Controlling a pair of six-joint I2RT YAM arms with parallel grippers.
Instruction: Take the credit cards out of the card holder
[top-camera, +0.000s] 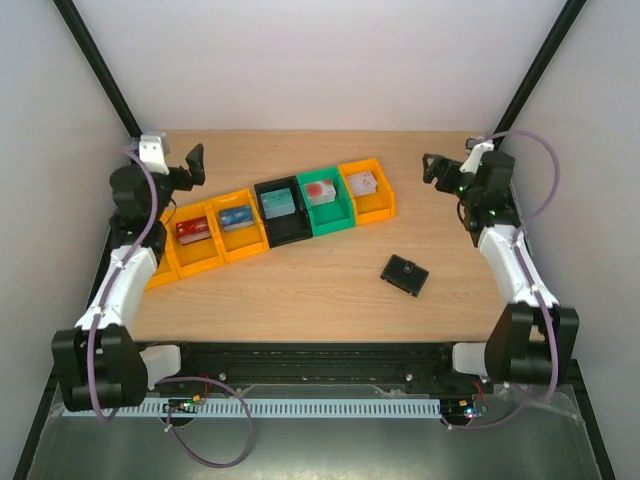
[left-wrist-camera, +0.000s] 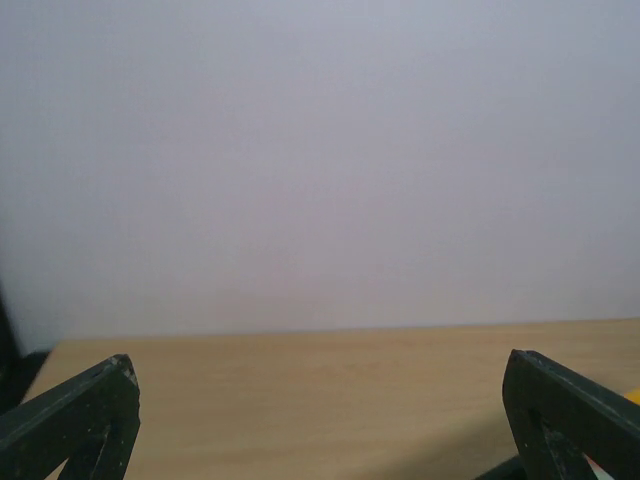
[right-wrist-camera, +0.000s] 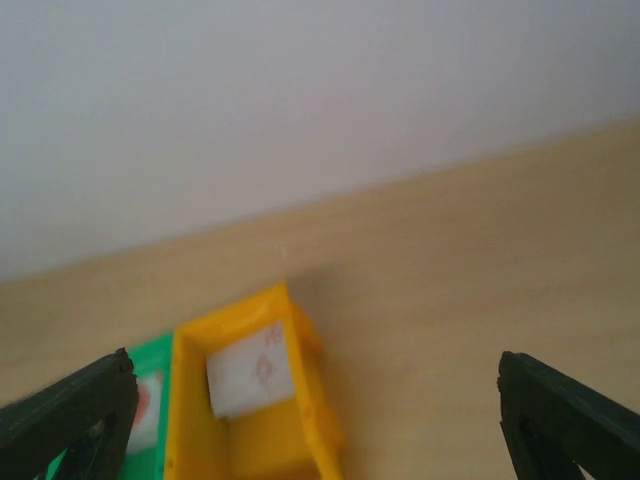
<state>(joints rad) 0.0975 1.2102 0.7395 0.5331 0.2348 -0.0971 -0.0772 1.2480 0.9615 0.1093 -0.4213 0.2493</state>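
Black card holder (top-camera: 404, 274) is lying folded shut on the wooden counter (top-camera: 300, 295), over toward the right side, with a little snap visible on its top face. Since it's shut, whatever is inside is hidden. It's on its own, well apart from the slanted row of bins (top-camera: 290, 238) that runs further back and off to the left.

Neither arm is anywhere near it. The left end effector (left-wrist-camera: 320, 360) hangs at the back left, up by the left end of the bins. Its two fingers sit at opposite edges of the wrist view, so it's spread wide, looking at bare counter and wall. The right end effector (right-wrist-camera: 315, 357) is at the back right corner, also spread wide. Its blurry wrist view looks over the yellow bin (right-wrist-camera: 310, 400) with a white piece (right-wrist-camera: 250, 370) in it, and the green bin (right-wrist-camera: 155, 365) is touching that one's side.
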